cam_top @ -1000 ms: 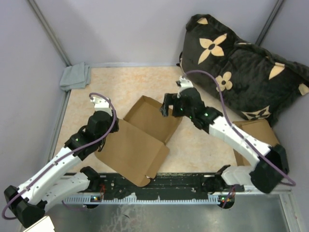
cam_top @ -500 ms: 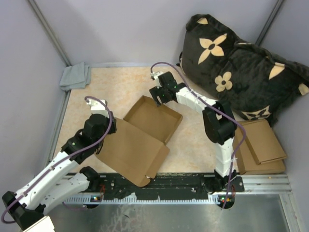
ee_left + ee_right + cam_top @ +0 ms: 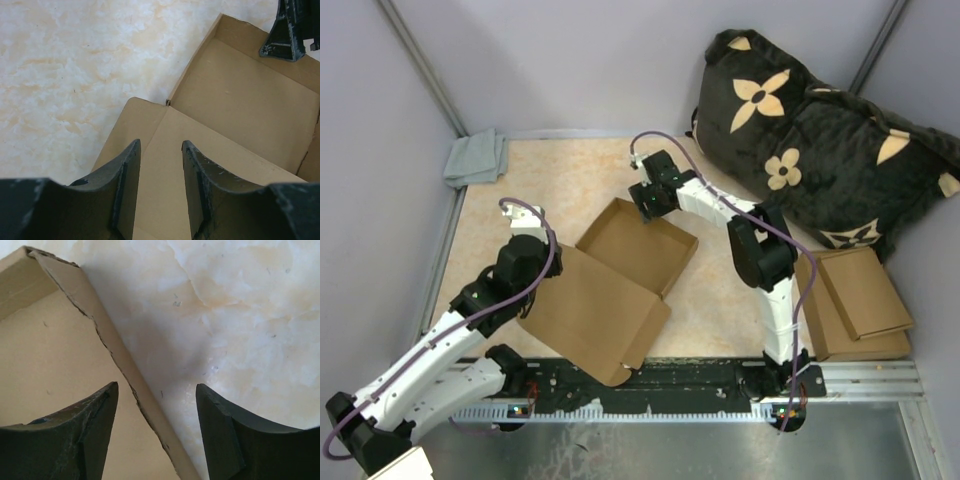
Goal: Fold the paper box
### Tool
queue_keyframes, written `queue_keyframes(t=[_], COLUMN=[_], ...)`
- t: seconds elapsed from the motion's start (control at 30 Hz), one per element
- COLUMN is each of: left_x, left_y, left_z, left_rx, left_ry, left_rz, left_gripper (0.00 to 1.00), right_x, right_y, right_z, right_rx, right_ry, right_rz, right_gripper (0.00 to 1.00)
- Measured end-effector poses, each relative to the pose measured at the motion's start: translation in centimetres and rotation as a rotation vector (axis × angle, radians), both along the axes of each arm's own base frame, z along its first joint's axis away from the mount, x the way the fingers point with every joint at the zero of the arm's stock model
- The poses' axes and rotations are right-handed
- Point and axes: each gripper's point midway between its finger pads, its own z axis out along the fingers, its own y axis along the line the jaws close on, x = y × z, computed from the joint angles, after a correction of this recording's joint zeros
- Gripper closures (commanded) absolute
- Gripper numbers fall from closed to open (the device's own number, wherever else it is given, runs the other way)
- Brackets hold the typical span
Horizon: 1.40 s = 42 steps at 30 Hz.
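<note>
The paper box point(image 3: 620, 275) lies open on the marbled table: a shallow tray point(image 3: 638, 245) at the back and a flat lid panel point(image 3: 592, 315) toward me. My right gripper point(image 3: 648, 203) is open and straddles the tray's far wall point(image 3: 120, 365); one finger is inside the tray and the other outside, and neither touches it. Its midpoint in the wrist view is on the tray's wall. My left gripper point(image 3: 548, 252) is open over the lid's left corner near the crease, and in the wrist view the left gripper point(image 3: 161, 145) shows only bare cardboard between its fingers.
A stack of flat cardboard pieces point(image 3: 855, 300) lies at the right edge. A black pillow with tan flowers point(image 3: 820, 140) fills the back right corner. A grey cloth point(image 3: 477, 157) sits in the back left corner. Walls close in on three sides.
The right arm has lowered and carried its gripper left along the tray's far wall, with its jaws narrowing. The left arm and the box have barely moved.
</note>
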Motion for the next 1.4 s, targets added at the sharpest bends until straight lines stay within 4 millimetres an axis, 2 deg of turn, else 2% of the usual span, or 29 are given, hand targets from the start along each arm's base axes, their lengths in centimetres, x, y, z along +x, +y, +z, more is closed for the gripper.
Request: queue_keyframes(t=[0.07,0.17,0.23,0.37,0.43,0.5,0.6,0.7,0.87,0.9,0.97,1.07,1.13,1.23,1.3,1.33,1.4], left_x=[0.0,0.0,0.0,0.0,0.0,0.0,0.0,0.0,0.0,0.0,0.0,0.0,0.0,0.1,0.1,0.1,0.1], left_y=[0.0,0.0,0.0,-0.1,-0.2,-0.2,-0.2,-0.3,-0.3,-0.3,-0.3,-0.2,-0.2,-0.2,-0.2,-0.2,-0.1], left_z=[-0.1,-0.1,-0.1,-0.1,-0.1,-0.2,-0.2,-0.2,-0.2,-0.2,-0.2,-0.2,-0.2,-0.2,-0.1,-0.1,0.0], left_rx=[0.002,0.002,0.003,0.001,0.000,0.000,-0.001,-0.003,-0.003,-0.003,-0.003,-0.003,-0.002,-0.004,-0.004,-0.005,-0.006], left_ry=[0.003,0.003,0.004,0.005,0.006,0.007,0.007,0.008,0.008,0.008,0.008,0.009,0.009,0.008,0.006,0.005,0.004], left_rz=[0.000,0.000,-0.001,-0.003,-0.006,-0.008,-0.010,-0.012,-0.013,-0.013,-0.012,-0.011,-0.010,-0.010,-0.008,-0.007,-0.006], left_gripper=[0.55,0.55,0.55,0.55,0.55,0.55,0.55,0.55,0.55,0.55,0.55,0.55,0.55,0.55,0.55,0.55,0.55], right_x=[0.0,-0.3,-2.1,-5.9,-8.0,-10.5,-14.0,-16.9,-23.3,-24.4,-25.6,-24.1,-21.8,-17.3,-14.1,-13.5,-11.2], right_y=[-0.4,-1.9,-4.8,-9.7,-10.9,-11.3,-11.0,-9.6,-4.8,-4.0,-3.0,-4.0,-4.4,-3.7,-2.6,-2.3,-1.0], right_z=[-0.2,-1.3,-3.0,-2.1,-1.8,-1.5,-0.7,0.7,3.0,3.6,4.8,6.8,9.0,12.1,12.6,12.4,11.1], right_rx=[0.016,0.058,0.064,0.124,0.142,0.173,0.224,0.313,0.475,0.495,0.515,0.421,0.353,0.287,0.235,0.225,0.175], right_ry=[0.024,0.064,0.124,0.149,0.165,0.177,0.193,0.205,0.275,0.292,0.301,0.207,0.087,-0.085,-0.148,-0.156,-0.154], right_rz=[-0.057,-0.171,-0.270,-0.429,-0.472,-0.494,-0.498,-0.481,-0.331,-0.291,-0.229,-0.205,-0.174,-0.096,-0.040,-0.029,0.023], right_gripper=[0.50,0.53,0.56,0.59,0.61,0.63,0.68,0.69,0.61,0.56,0.37,0.21,0.20,0.23,0.26,0.28,0.31])
